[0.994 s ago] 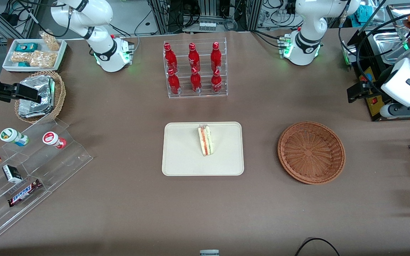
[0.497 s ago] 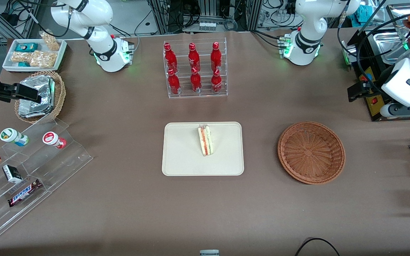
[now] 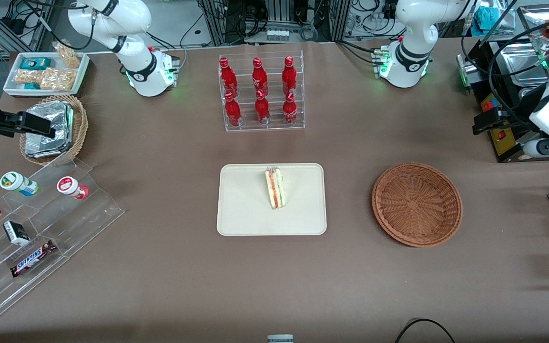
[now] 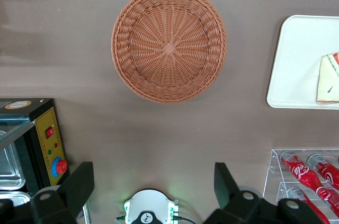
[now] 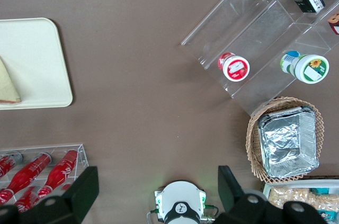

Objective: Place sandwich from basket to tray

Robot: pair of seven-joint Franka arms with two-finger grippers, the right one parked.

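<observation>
The sandwich [image 3: 275, 187] stands on its edge on the tray [image 3: 241, 209], near the rim closest to the bottle rack [image 3: 261, 93]. The basket [image 3: 416, 204] sits beside the tray, toward the working arm's end. The gripper [image 4: 153, 187] hangs high above the table near the basket, fingers [image 4: 78, 186] spread wide, holding nothing.

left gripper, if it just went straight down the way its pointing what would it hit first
Judging by the wrist view, the open left gripper points down at bare table, beside the empty basket. Probably the tablecloth first, though its height above it is unclear.
</observation>
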